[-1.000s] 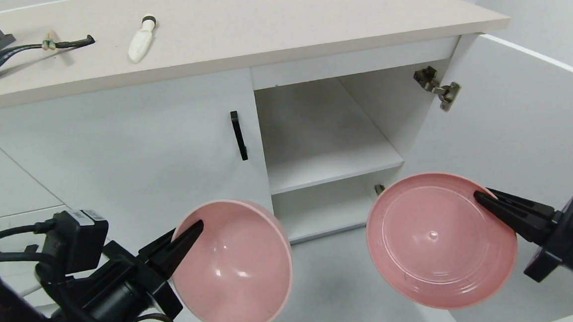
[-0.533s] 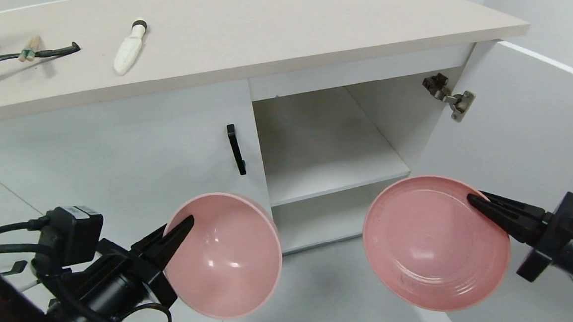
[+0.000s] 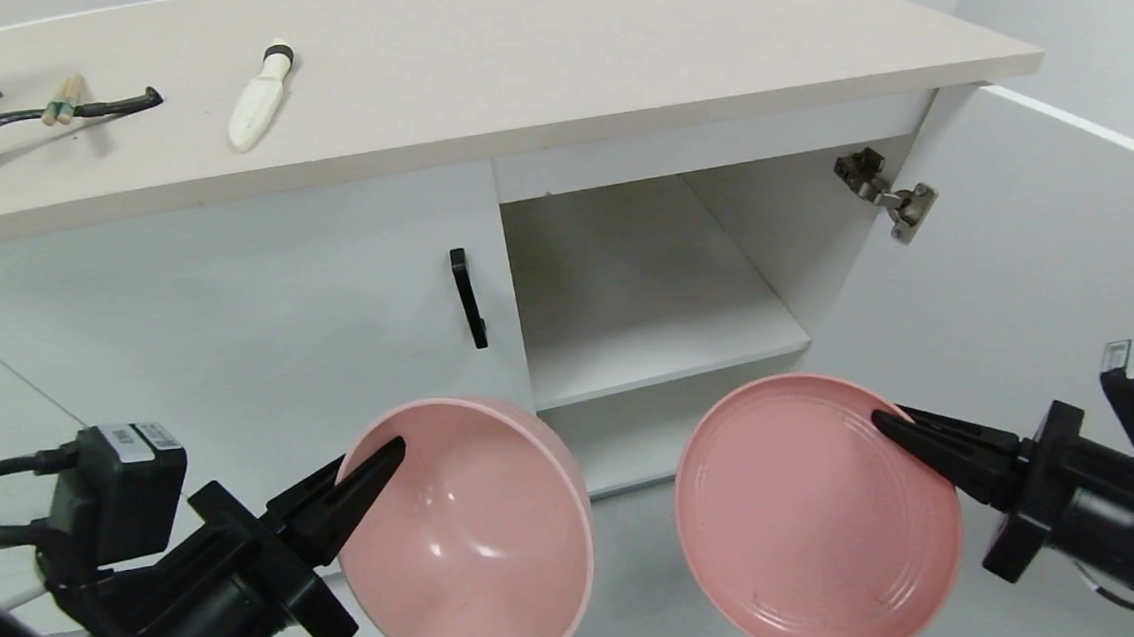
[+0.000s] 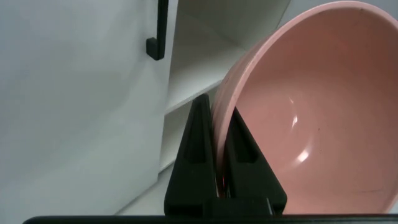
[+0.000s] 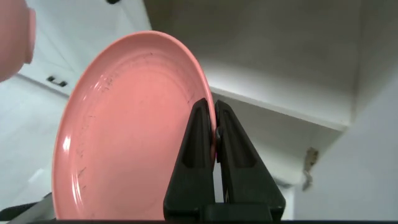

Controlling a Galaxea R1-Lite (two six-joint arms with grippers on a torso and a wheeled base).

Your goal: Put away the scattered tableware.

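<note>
My left pincer (image 3: 390, 451) clamped on rim of deep pink plastic bowl (image 3: 473, 551). My right pincer (image 3: 884, 423) clamped on rim of flat pink plastic plate (image 3: 806, 530). Both dishes held low before open white cupboard (image 3: 647, 343), neither shelved yet. White-handled knife (image 3: 258, 99) and black-handled utensil (image 3: 111, 103) lie on beige countertop (image 3: 609, 40), probably left to stow.

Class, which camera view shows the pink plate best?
The head view: nearly the whole pink plate, tilted, its rim pinched by the right claw. The right wrist view shows its face cut off at the edge; the left wrist view faces the pink bowl.
</note>
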